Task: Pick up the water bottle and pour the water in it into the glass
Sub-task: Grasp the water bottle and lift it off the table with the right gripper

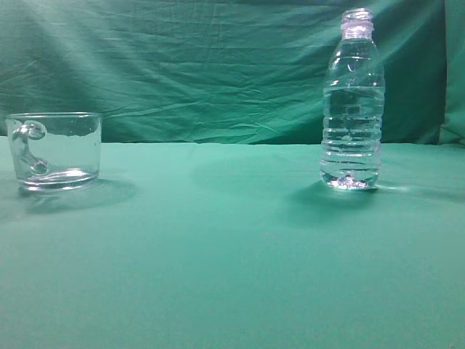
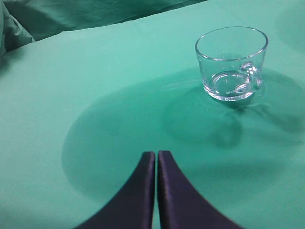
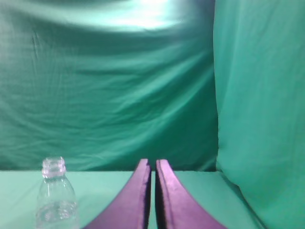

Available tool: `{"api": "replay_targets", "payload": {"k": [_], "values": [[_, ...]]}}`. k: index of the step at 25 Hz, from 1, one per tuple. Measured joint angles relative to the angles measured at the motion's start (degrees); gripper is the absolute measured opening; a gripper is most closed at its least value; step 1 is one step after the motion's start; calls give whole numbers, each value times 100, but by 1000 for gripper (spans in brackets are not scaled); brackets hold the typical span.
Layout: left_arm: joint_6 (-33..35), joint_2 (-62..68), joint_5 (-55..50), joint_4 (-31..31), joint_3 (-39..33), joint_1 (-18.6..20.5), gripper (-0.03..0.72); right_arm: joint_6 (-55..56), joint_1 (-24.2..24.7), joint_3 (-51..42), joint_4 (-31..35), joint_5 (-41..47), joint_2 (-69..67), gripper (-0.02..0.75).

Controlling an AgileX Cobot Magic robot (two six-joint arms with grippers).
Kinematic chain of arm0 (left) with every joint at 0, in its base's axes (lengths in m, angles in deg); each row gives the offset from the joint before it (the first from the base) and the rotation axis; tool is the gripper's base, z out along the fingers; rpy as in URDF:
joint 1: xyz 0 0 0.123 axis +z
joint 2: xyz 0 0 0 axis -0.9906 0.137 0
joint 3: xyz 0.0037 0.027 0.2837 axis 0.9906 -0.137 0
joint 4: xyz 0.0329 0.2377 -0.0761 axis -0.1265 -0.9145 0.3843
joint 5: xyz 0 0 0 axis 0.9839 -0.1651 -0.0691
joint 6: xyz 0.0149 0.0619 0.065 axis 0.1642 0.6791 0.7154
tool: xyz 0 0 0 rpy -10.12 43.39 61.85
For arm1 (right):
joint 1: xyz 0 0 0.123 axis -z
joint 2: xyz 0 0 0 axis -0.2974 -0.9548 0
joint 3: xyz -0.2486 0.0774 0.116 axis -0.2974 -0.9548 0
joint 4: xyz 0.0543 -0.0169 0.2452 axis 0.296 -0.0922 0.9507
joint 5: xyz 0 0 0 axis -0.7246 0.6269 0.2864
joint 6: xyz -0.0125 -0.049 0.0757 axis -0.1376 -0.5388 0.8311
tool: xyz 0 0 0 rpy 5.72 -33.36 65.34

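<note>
The water bottle point(image 1: 352, 102) stands upright and uncapped on the right of the green table, with clear water in its ribbed lower body. It also shows at the lower left of the right wrist view point(image 3: 55, 200). The glass point(image 1: 54, 150) stands at the far left, handle toward the camera, and looks empty. It sits at the upper right of the left wrist view point(image 2: 231, 63). My left gripper point(image 2: 156, 153) is shut and empty, short of the glass. My right gripper point(image 3: 152, 162) is shut and empty, to the right of the bottle. Neither gripper shows in the exterior view.
A green cloth covers the table point(image 1: 218, 247) and hangs as a wrinkled backdrop point(image 1: 182, 65) behind it. A second green curtain point(image 3: 262, 95) hangs on the right of the right wrist view.
</note>
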Motion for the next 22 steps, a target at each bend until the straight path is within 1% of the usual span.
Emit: {"api": "replay_targets", "payload": {"k": [3,4,6,12,14,17,20,22], "values": [[0,0,0,0,0,0,0,110,0,421,-13,452,-243,0],[0,0,0,0,0,0,0,110,0,747,-23,549,-615,0],[0,0,0,0,0,0,0,97,0,996,-23,574,-971,0],[0,0,0,0,0,0,0,84,-71,1253,-37,625,-1999,0],[0,0,0,0,0,0,0,84,-297,1253,-37,655,-2303,0],[0,0,0,0,0,0,0,84,-768,1254,-37,604,-2836,0],[0,0,0,0,0,0,0,84,-1147,1254,-37,380,-3448,0],[0,0,0,0,0,0,0,84,-1372,1254,-83,19,-3983,0]]}}
